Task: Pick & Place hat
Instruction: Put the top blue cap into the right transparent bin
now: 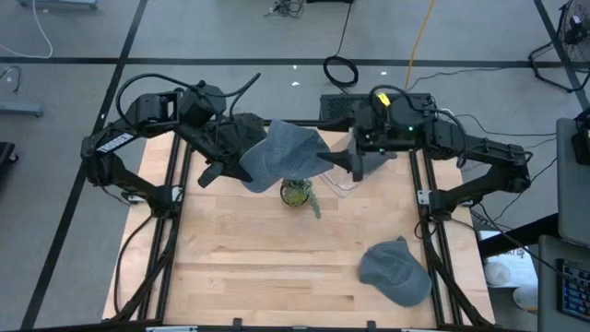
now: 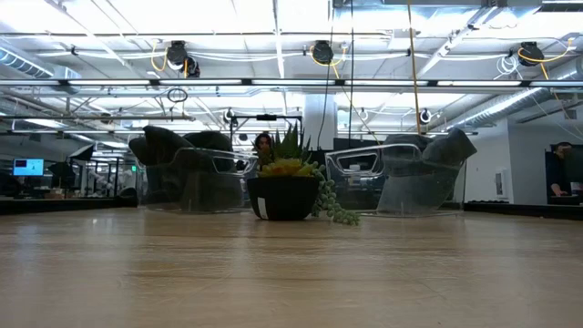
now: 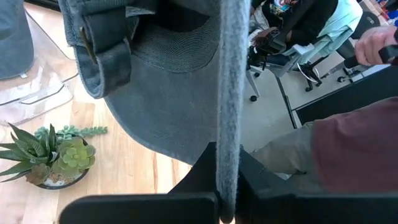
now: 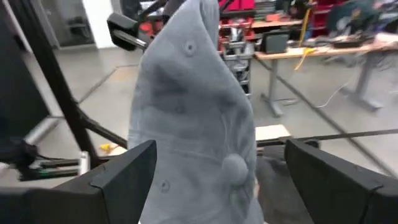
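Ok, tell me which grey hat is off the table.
The hat behind the potted plant, pinched in the left gripper; the other hat lies on the table's front right.

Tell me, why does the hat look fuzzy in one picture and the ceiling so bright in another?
Right wrist view: the held hat sits very close, so it blurs. Low view: the ceiling lights glare white, while the plant stays dark against them.
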